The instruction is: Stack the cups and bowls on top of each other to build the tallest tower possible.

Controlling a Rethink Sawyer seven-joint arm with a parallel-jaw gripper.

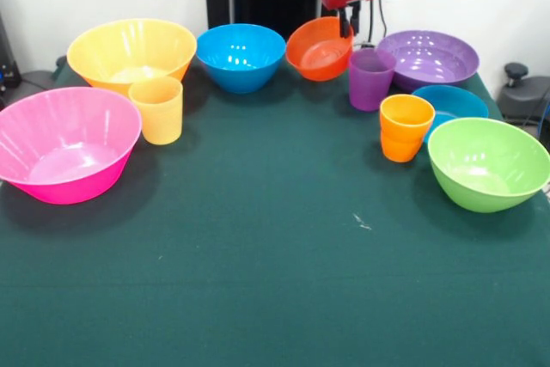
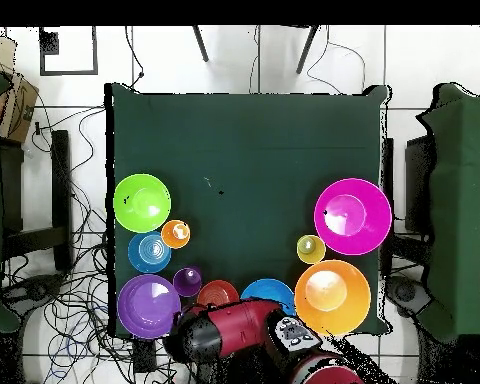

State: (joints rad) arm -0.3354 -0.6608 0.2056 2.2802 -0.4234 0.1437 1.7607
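My gripper (image 1: pixel 348 21) hangs at the table's far edge, its fingers closed on the right rim of the small red-orange bowl (image 1: pixel 320 47), which tilts toward the camera. The purple cup (image 1: pixel 370 79) stands just right of that bowl. The orange cup (image 1: pixel 405 126) stands apart, in front of the small blue bowl (image 1: pixel 453 100). The yellow-orange cup (image 1: pixel 156 109) stands by the big yellow bowl (image 1: pixel 131 53). In the overhead view the arm (image 2: pixel 246 330) hides the gripper and covers part of the red-orange bowl (image 2: pixel 217 293).
The big pink bowl (image 1: pixel 64 143) sits at the left, the medium blue bowl (image 1: pixel 241 56) at the back middle, the wide purple bowl (image 1: pixel 430 58) at the back right and the lime green bowl (image 1: pixel 488 163) at the right. All rest on the green tablecloth (image 1: pixel 275 255).
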